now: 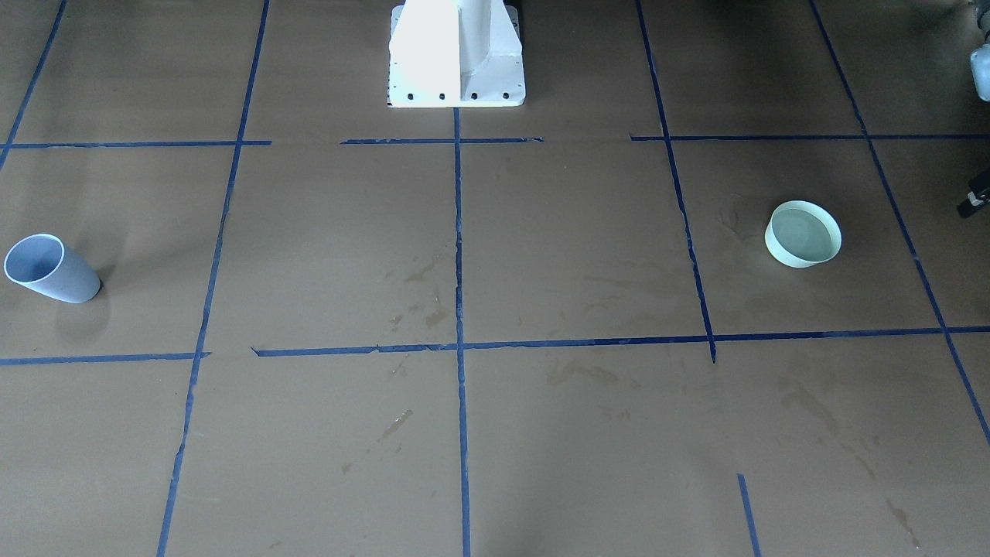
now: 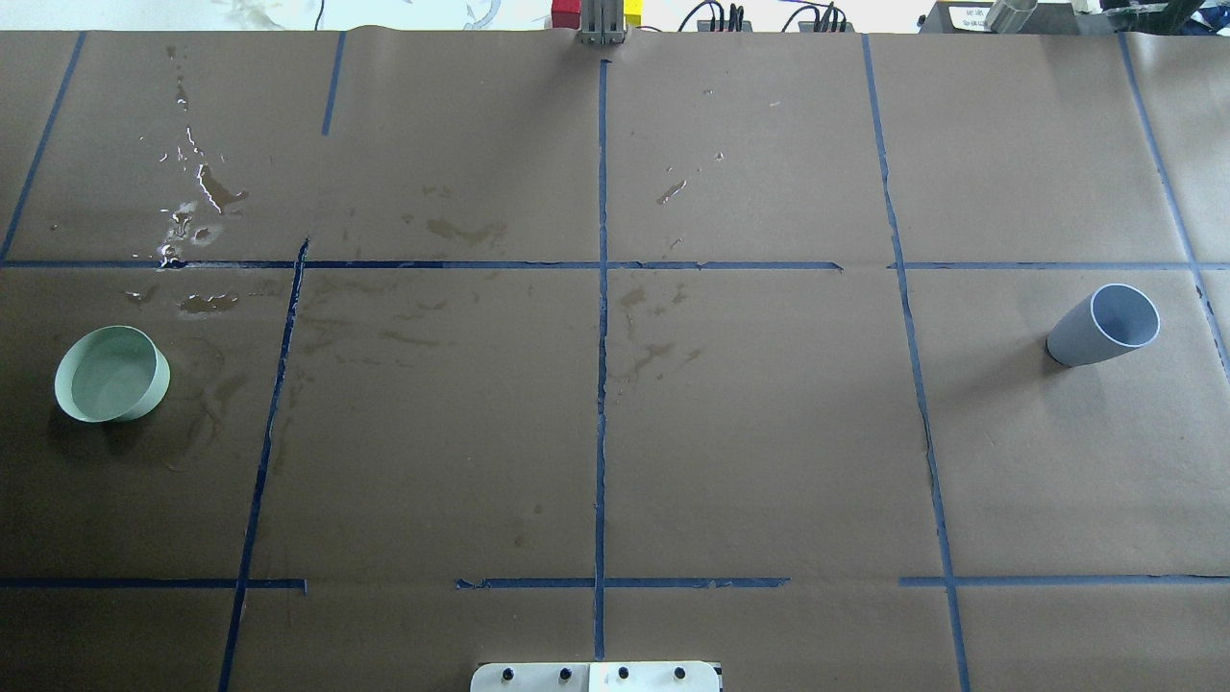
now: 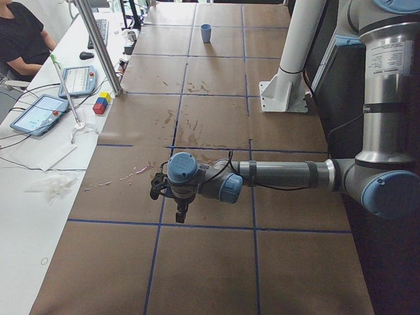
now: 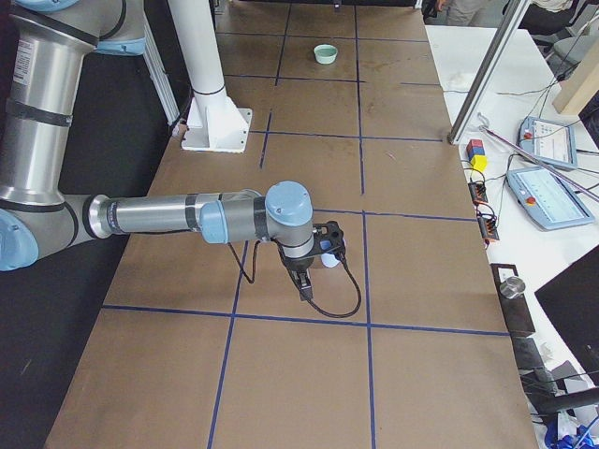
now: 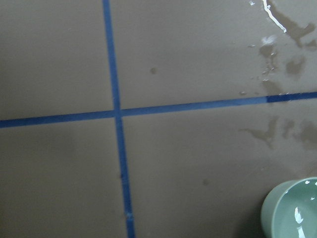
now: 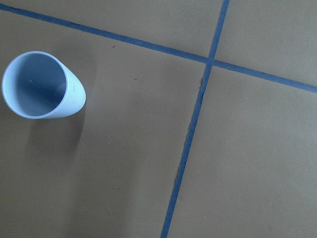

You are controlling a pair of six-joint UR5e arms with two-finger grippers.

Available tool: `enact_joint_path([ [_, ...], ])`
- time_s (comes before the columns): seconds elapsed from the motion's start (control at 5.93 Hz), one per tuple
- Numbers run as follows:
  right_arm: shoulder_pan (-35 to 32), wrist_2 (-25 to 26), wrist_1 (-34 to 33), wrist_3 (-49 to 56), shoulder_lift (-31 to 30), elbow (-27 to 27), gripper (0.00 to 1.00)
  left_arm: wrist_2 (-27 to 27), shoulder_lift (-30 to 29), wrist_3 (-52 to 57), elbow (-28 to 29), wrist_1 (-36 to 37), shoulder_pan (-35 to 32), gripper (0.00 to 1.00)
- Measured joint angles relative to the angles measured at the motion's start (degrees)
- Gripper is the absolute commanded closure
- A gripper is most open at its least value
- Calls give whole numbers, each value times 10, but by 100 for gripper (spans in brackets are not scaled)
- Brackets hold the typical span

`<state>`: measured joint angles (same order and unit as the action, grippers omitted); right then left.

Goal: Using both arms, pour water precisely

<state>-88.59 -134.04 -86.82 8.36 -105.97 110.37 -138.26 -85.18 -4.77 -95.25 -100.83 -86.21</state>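
A pale green bowl [image 1: 804, 251] stands on the brown paper on the robot's left side and holds water [image 1: 801, 232] with a flat glossy surface. The left wrist view catches the bowl [image 5: 277, 203] at its lower right corner. A blue-grey cup [image 2: 1103, 325] stands upright on the right side and looks empty in the right wrist view [image 6: 42, 84]. Of the arms, the left gripper [image 3: 164, 190] hangs well above the table's left end, near the bowl. The right gripper [image 4: 323, 251] hovers well above the table, some way from the cup [image 4: 329, 262]. For both I cannot tell whether they are open or shut.
Wet shiny splashes [image 2: 207, 183] and dark stains mark the paper beyond the bowl. The white pedestal [image 1: 456, 54] stands at the robot's edge of the table. Blue tape lines divide the surface. A person and tablets [image 3: 39, 111] are at a side desk.
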Motion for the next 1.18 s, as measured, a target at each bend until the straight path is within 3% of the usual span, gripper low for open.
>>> enact_joint_path([
  [0.67, 2, 16, -33, 7, 6, -22, 0, 3, 2, 94, -72, 187, -28, 0],
  [1.18, 26, 16, -51, 5, 30, -36, 0, 0, 8, 98, -80, 199, -35, 0],
])
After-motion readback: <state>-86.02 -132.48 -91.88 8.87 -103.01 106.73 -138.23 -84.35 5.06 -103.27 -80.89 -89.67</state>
